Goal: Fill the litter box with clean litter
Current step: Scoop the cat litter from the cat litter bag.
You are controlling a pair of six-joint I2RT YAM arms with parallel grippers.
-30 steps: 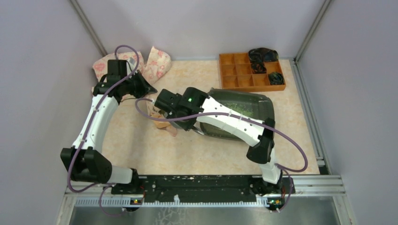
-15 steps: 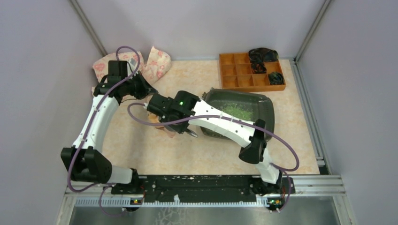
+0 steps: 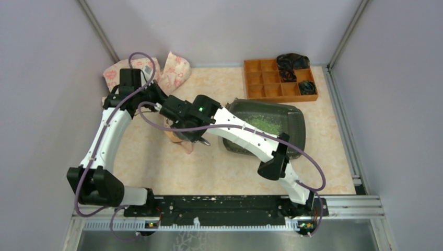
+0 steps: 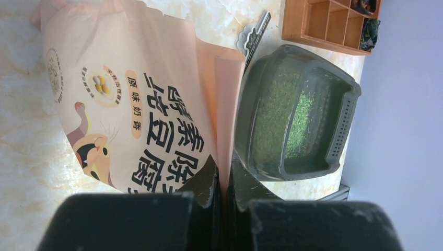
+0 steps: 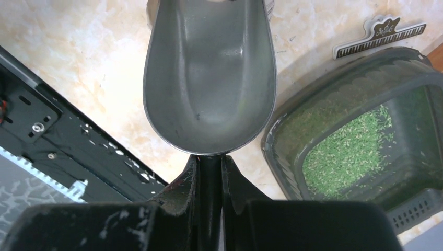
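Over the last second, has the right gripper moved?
Yes. The right gripper swung left, away from the litter box, which stayed in place.

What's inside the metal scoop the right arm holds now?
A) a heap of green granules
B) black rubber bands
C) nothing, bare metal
C: in the right wrist view the scoop, held by the right gripper, shows only bare grey metal; the clean litter lies in the litter box. The left gripper pinches the bag.

The dark grey, shallow litter box point(image 3: 301, 127) lies flat just nearer than the organiser point(image 3: 264, 78), with a thin patch of green litter point(image 3: 264, 124) scattered on its floor.
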